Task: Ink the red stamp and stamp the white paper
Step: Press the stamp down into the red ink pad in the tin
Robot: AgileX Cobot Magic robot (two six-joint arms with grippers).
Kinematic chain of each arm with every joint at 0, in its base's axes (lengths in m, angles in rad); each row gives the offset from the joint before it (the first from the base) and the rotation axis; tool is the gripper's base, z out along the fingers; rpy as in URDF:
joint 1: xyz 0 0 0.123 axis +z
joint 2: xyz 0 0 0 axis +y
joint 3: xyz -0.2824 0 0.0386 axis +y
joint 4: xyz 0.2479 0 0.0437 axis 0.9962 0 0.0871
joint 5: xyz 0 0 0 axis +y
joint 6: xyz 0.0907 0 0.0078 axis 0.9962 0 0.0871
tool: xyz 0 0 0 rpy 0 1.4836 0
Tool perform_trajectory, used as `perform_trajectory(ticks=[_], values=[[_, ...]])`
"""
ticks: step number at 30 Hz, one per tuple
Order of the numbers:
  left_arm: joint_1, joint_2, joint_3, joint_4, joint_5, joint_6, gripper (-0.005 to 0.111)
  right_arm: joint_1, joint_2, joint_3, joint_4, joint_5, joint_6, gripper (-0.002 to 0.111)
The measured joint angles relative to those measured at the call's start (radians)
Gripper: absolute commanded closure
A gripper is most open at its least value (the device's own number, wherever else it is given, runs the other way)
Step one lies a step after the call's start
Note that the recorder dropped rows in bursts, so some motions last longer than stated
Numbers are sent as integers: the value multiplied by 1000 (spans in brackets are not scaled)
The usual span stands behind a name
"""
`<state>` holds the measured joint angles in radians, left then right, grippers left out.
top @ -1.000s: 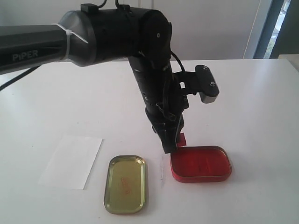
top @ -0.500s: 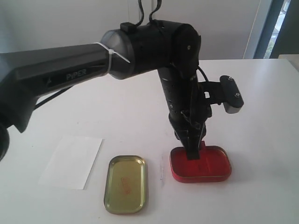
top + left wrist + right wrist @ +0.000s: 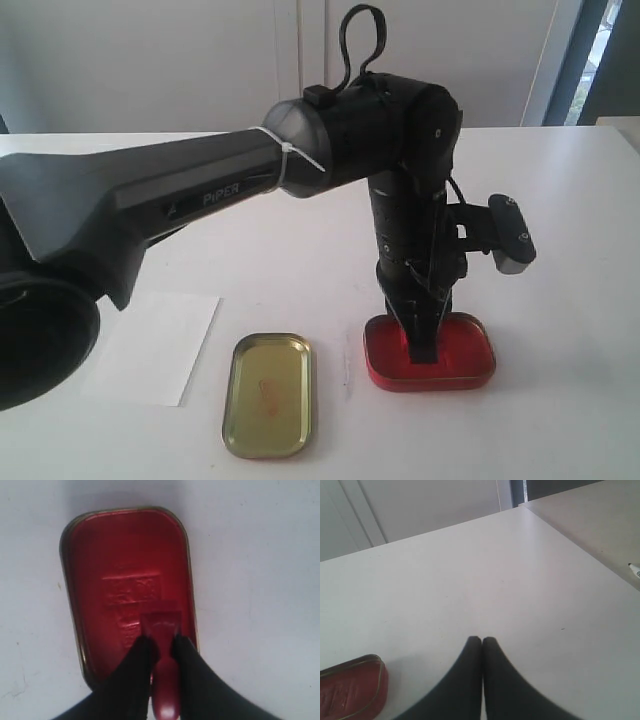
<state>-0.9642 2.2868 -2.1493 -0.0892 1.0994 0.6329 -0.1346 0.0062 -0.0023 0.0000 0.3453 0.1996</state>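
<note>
On the table (image 3: pixel 560 200), three items lay in a row along the near edge in the exterior view. The paper sheet (image 3: pixel 155 345) lay at the left, the tin lid (image 3: pixel 268 395) to its right, and the ink tin (image 3: pixel 432 362) further right, each apart. The left gripper (image 3: pixel 424 350) reached down into the ink tin, with the stamp (image 3: pixel 161 625) between its fingers, base toward the pad. The right gripper (image 3: pixel 481 640) hung over bare table beside the ink tin.

There is a red stamp (image 3: pixel 161 625), red ink tin (image 3: pixel 471 362), gold lid (image 3: pixel 268 395) smudged red and white paper (image 3: pixel 160 345).

Underside of red stamp (image 3: pixel 161 624) unseen
</note>
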Motion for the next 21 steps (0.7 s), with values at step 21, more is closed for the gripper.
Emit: perform_trajectory(ticks=[21], values=[[-2, 29, -2, 24, -18, -2, 107, 0, 0, 0, 0, 0, 0, 108]])
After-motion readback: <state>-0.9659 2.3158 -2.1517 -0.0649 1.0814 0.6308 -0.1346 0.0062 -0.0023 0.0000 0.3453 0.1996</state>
